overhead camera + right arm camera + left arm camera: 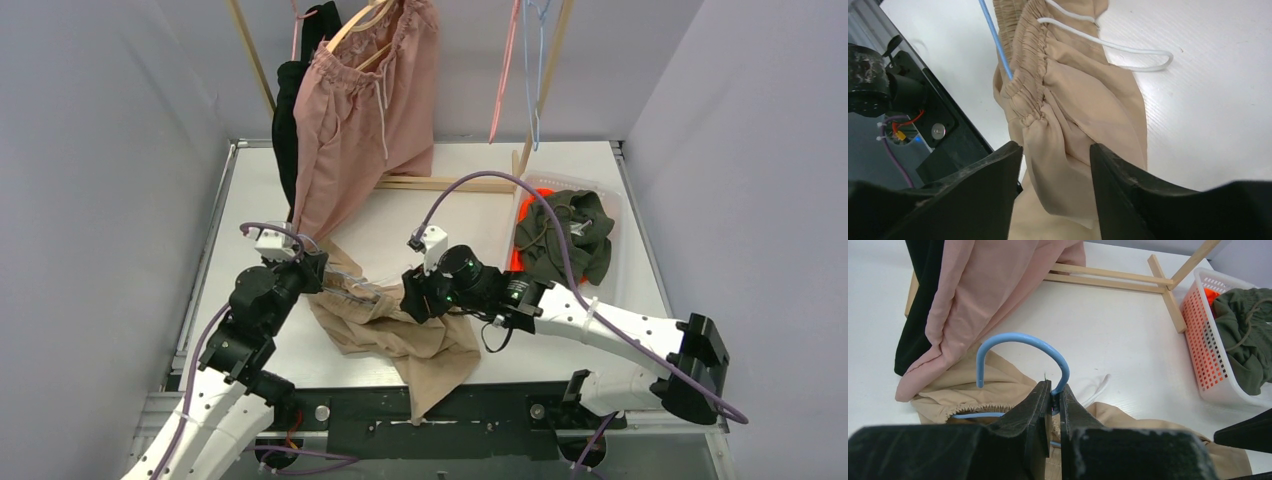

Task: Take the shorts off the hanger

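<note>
**Surroundings, seen from the top camera**

White table (450, 215) fills the middle, with grey walls (100, 150) on three sides. Black base plate (400, 410) runs along its 6 o'clock edge.

Wooden rack (450, 183): its base rails lie across the table's 12 o'clock edge, and the slanted uprights rise out of frame.

Black garment (287, 130) hangs at 11 o'clock, reaching down near the tabletop.

Thin pink hanger (503, 80) and thin blue hanger (537, 90) dangle side by side at 1 o'clock.

White lattice basket (1205, 355) sits at 3 o'clock, touching the rack's foot.

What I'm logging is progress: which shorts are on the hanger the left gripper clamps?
Beige fabric shorts, on the blue hanger; dusty pink shorts hang behind; olive green shorts lie in a basket.
</note>
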### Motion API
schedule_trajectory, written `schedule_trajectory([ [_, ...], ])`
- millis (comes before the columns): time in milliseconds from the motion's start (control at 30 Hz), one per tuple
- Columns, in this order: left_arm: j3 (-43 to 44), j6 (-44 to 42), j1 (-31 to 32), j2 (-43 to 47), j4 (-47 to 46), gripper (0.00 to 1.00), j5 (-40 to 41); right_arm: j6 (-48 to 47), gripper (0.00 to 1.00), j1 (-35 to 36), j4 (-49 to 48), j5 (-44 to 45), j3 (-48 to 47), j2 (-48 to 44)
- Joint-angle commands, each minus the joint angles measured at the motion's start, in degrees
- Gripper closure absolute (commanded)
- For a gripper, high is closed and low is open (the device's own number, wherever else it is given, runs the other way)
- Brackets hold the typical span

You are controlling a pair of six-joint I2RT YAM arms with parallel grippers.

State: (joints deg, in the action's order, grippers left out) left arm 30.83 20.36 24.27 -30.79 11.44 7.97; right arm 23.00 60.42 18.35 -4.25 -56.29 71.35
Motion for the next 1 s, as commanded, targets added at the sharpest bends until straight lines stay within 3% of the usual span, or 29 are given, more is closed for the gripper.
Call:
schedule_trajectory([
  [0,0.5,-0.9,-0.3,1.3,-1.3,1.00,3.0,-2.3,0.52,0.8,-0.2,-2.1,-3.6,3.6],
  [67,0.5,-1.1,-0.4,1.2,-0.9,1.00,3.3,-3.0,0.63,1.2,-0.2,-2.3,-4.1,4.4],
  [167,0.6,-1.3,-0.4,1.2,-0.5,1.00,4.3,-2.8,0.92,1.1,1.5,2.0,-4.6,3.6],
  [233,0.6,-1.4,-0.4,1.4,-0.4,1.00,4.3,-1.8,1.00,1.0,1.6,5.8,-3.2,1.2],
  [400,1.3,-0.3,-0.5,1.5,0.4,1.00,7.5,0.9,0.98,-0.7,-0.1,10.5,2.0,-6.5],
  [633,2.2,2.4,-0.8,2.5,3.2,1.00,14.4,5.1,0.98,-5.8,2.9,13.7,4.6,-9.9],
  [967,2.5,3.2,-0.9,2.9,4.9,1.00,18.8,11.8,0.98,-8.4,5.0,28.9,5.8,-14.6],
])
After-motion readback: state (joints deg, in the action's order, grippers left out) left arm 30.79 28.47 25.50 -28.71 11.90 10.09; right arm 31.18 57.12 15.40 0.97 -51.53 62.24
